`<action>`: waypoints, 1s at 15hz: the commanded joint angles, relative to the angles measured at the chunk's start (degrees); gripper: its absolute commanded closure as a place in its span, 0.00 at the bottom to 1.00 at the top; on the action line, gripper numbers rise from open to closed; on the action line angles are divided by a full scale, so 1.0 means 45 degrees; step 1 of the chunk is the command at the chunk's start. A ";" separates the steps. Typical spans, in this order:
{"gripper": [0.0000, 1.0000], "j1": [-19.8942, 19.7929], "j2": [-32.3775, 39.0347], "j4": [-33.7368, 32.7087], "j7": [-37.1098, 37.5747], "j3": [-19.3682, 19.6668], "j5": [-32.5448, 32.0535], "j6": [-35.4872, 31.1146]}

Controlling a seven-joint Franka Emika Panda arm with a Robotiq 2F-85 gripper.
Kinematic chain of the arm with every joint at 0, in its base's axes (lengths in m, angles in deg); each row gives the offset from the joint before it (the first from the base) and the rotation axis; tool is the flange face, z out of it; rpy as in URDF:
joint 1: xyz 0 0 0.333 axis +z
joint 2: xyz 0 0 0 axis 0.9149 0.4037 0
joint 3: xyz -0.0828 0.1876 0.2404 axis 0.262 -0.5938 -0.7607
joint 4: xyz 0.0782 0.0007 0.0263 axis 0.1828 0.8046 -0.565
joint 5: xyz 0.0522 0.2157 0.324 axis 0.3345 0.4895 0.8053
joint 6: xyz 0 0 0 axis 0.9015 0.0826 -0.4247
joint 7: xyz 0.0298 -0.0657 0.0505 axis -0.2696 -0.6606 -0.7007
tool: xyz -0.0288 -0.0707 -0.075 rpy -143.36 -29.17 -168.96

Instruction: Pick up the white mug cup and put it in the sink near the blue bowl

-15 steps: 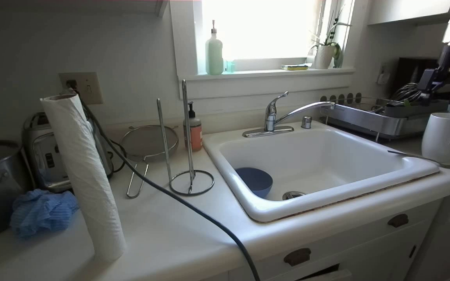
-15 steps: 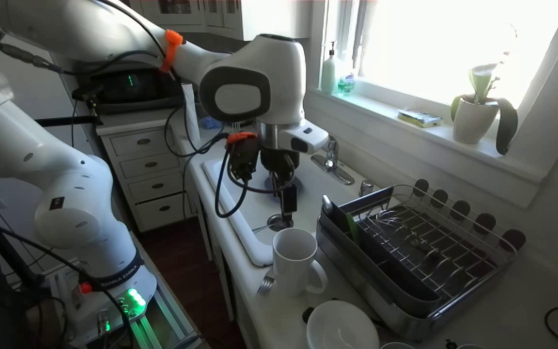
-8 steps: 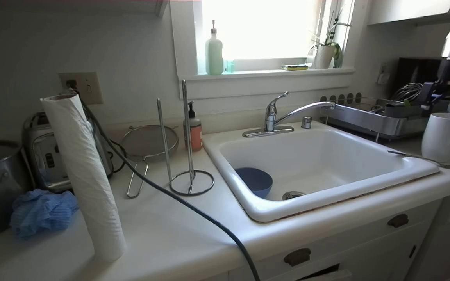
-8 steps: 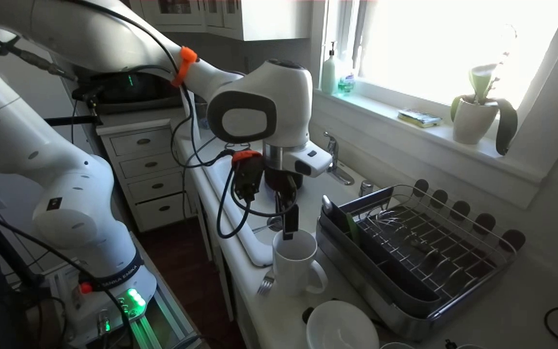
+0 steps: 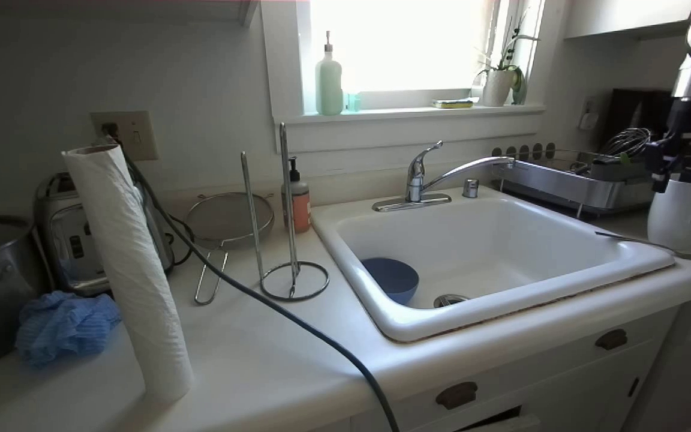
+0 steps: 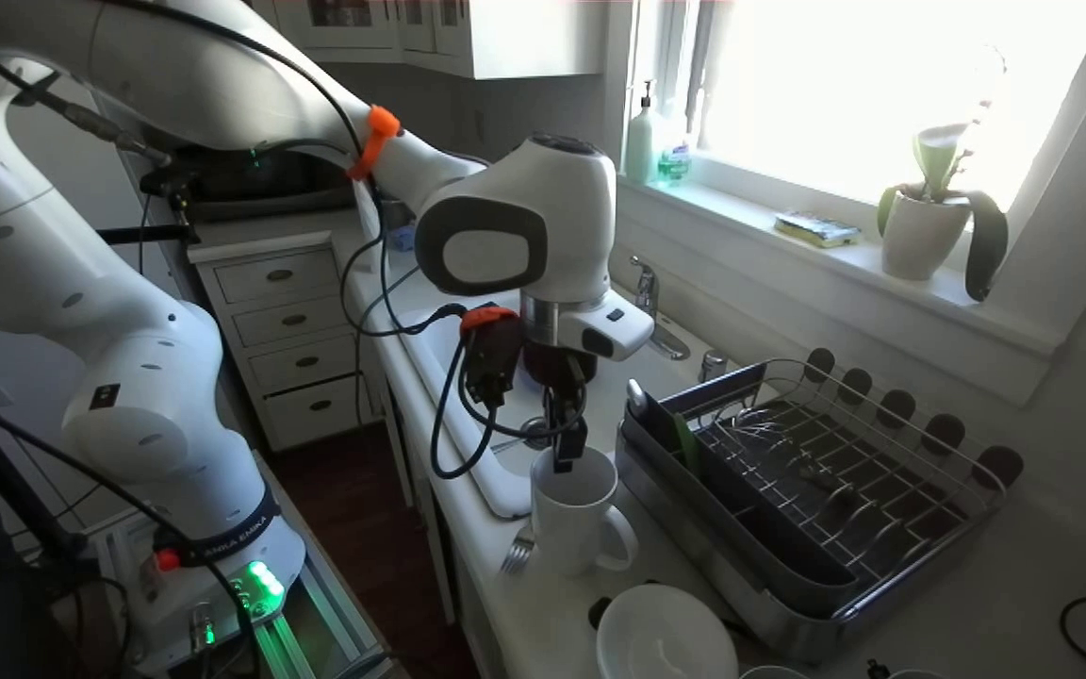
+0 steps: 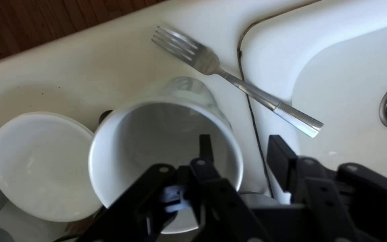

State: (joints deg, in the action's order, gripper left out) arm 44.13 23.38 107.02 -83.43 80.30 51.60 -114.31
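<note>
In an exterior view, find white cylindrical ceramic mug [image 5: 681,217] upright on white countertop [image 5: 261,372], right of white rectangular sink [image 5: 489,255] holding round blue bowl [image 5: 394,279]. See black tool [image 7: 242,150] with fingers apart astride mug rim.

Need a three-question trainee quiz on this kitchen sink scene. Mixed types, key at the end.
1. True or false: in the wrist view, the rim of the glossy white ceramic mug shows between the fingers of the open black gripper.

2. Which lies across the rim of the white rectangular sink?
A) silver metal fork
B) tall white paper towel roll
C) crumpled blue cloth

3. Fill the blank: the round dark blue bowl sits ___ the sink.

Key: 1 true; 2 A; 3 inside.
</note>
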 commanded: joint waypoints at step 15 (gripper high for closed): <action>0.97 -0.0708 -0.0614 -0.0432 0.0351 -0.0053 -0.0745 0.0039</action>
State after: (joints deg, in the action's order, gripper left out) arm 41.54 23.49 106.08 -83.02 80.83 50.65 -116.40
